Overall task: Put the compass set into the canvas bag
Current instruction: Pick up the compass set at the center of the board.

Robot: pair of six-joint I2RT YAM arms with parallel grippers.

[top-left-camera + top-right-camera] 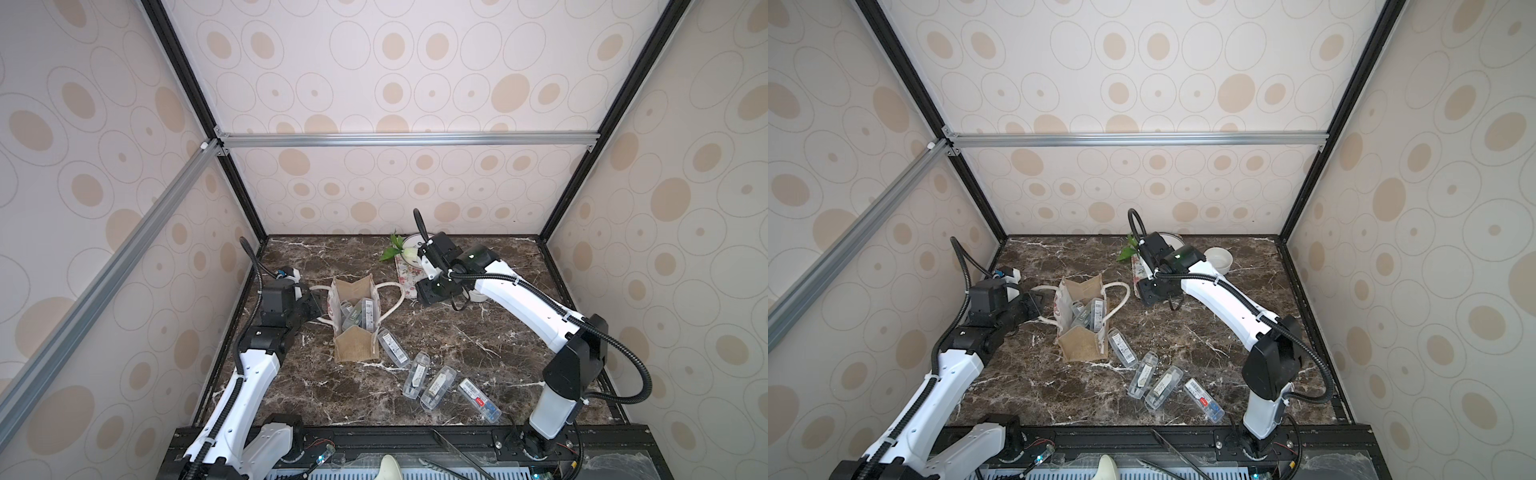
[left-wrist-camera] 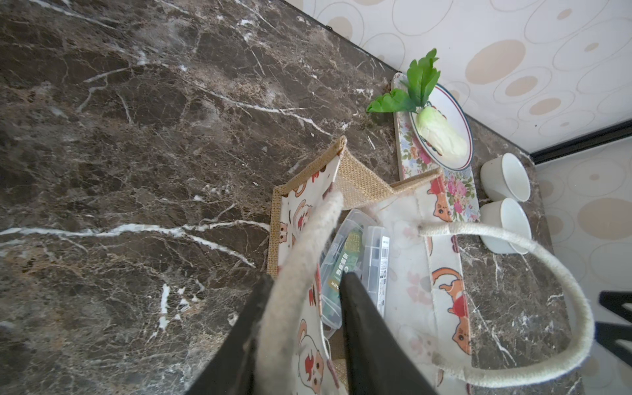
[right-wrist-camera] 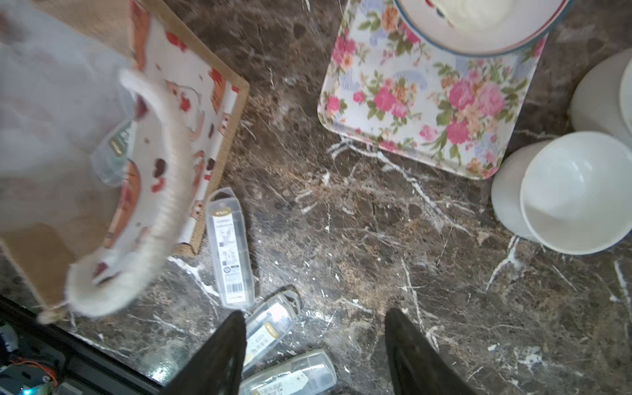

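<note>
left pincer (image 2: 304, 287) clenched on rope handle (image 2: 307, 246), we judge to hold the canvas bag (image 2: 444, 290) mouth open | packed compass sets (image 2: 352, 253) just beyond its tips | right pincer (image 3: 314, 318) released, empty, loose compass set (image 3: 231, 246) on surface (image 3: 342, 205) near its tips

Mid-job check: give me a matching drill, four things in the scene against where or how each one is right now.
1 left gripper
2 right gripper
3 vegetable
4 green-labelled case

A on the plate
B open, over the table
C inside the canvas bag
D jaws either side of a rope handle

Pairs: 1-D, 2-B, 3-A, 4-C
</note>
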